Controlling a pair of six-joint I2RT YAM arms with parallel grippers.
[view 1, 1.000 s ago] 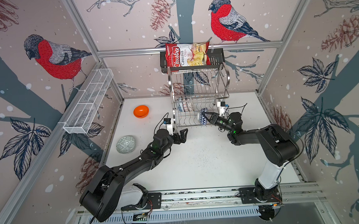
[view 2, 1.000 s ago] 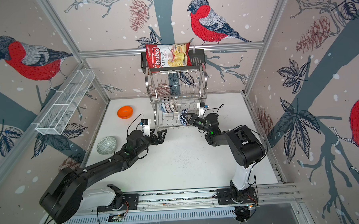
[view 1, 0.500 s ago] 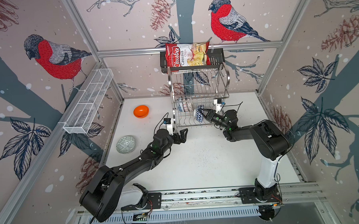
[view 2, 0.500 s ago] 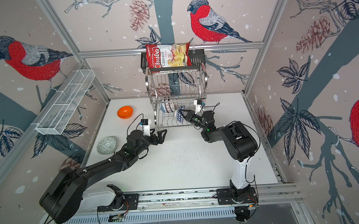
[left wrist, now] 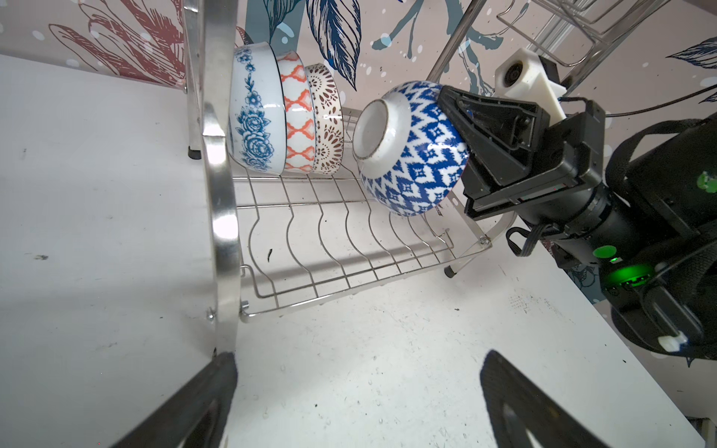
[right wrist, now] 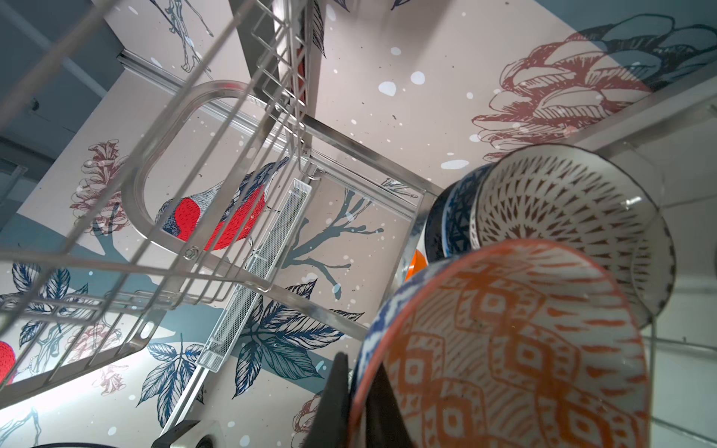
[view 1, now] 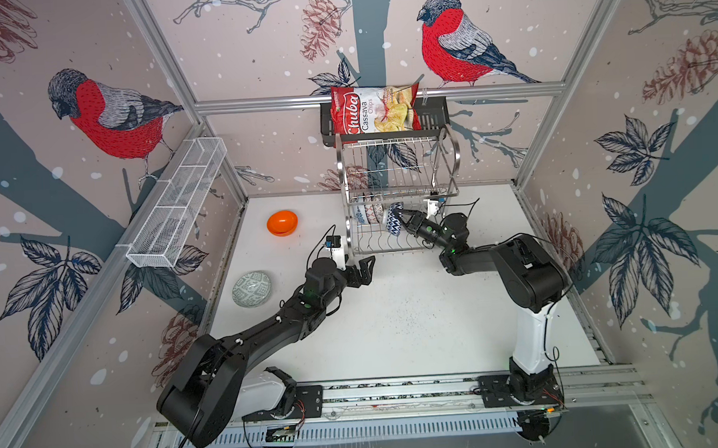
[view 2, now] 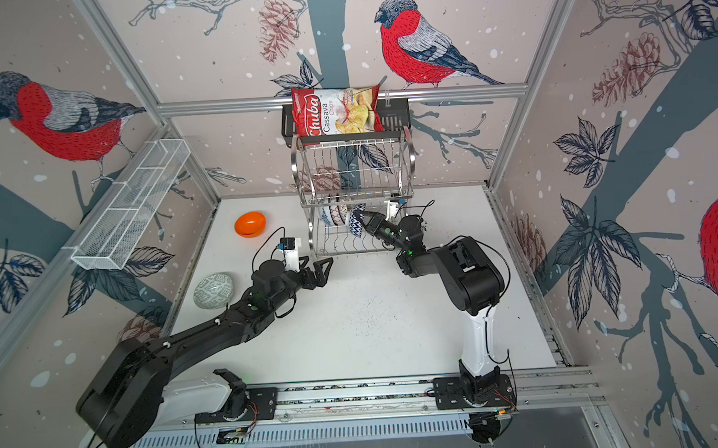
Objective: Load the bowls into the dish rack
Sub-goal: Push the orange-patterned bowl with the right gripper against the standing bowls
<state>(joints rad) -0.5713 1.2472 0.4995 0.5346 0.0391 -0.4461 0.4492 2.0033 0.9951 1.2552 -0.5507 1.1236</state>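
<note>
Counter (view 1: 415,314): dish rack (view 1: 400,197) at 12 o'clock. Left tool (view 1: 363,269) has jaws wide and empty, by the rack's 7 o'clock foot. Right tool (left wrist: 450,104) pinches the rim of the blue bowl (left wrist: 419,155), tilted over the lower tier, just beside three racked bowls (left wrist: 295,124). Orange bowl (view 1: 282,223) at 10 o'clock and grey-green bowl (view 1: 251,289) at 9 lie on the counter. Risk: if let go off a slot wire, the blue bowl rolls or knocks the dotted bowl (left wrist: 329,124).

Left arm (view 1: 270,333) low and outstretched, jaws wide apart; right arm (view 1: 526,276) elbow-bent, jaws pinched tight
</note>
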